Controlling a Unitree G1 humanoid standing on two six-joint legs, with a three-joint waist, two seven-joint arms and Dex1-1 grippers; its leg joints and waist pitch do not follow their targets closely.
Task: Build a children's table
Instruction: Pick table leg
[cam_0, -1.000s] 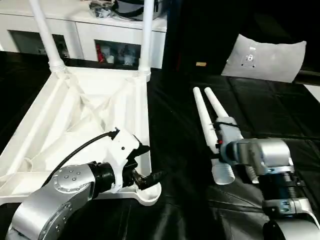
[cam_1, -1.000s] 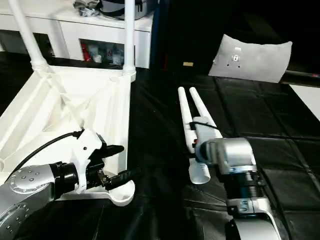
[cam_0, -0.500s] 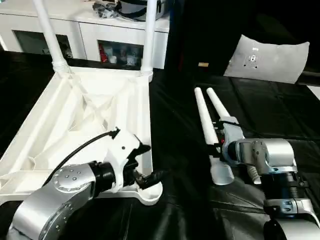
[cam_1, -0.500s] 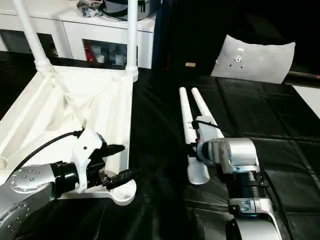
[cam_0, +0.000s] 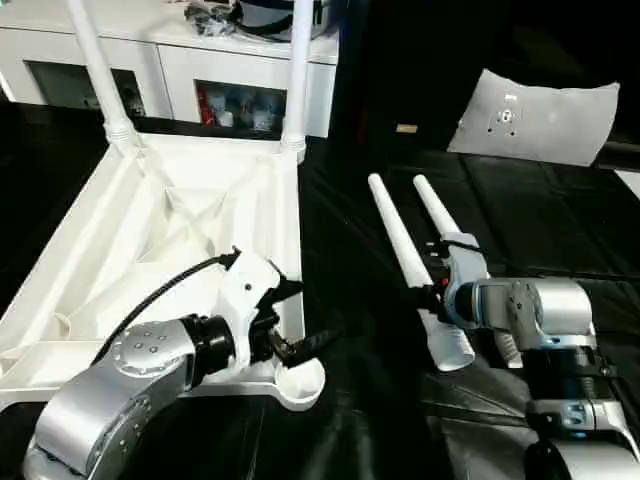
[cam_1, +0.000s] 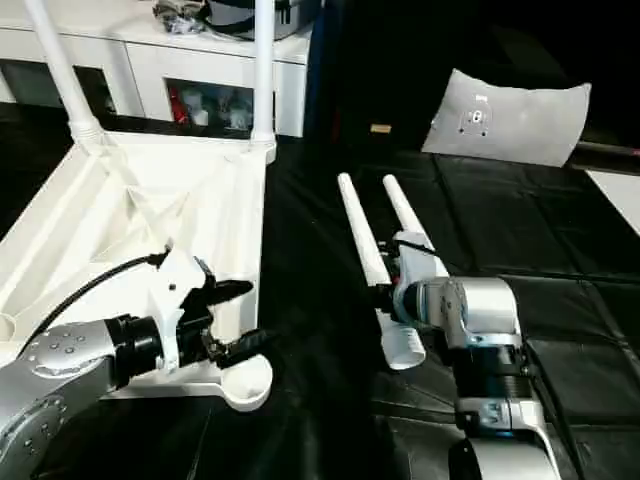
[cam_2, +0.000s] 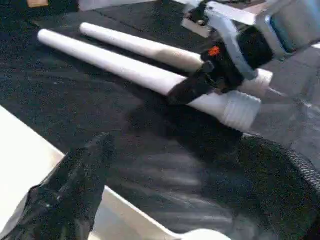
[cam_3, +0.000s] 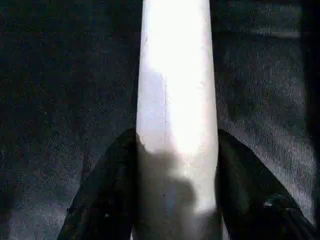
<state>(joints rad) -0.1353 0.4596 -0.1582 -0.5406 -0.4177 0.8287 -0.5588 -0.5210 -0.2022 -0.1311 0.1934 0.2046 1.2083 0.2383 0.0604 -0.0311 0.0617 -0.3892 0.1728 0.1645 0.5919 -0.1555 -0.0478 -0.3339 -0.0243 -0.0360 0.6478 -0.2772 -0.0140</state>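
- Black cloth (cam_0: 360, 250) covers the work surface, with the upturned table top (cam_0: 150, 240) lying at left.
- Left gripper (cam_0: 300, 345) reaches over the top's near right corner socket (cam_0: 300, 380), fingers spread, holding nothing.
- Right gripper (cam_3: 172, 170), forearm bent inward, pinches the left leg (cam_0: 405, 255) of two lying right.

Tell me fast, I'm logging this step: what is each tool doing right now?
Left tool: open, holding nothing, at the table top's near corner socket.
Right tool: shut on a loose leg lying on the black surface.
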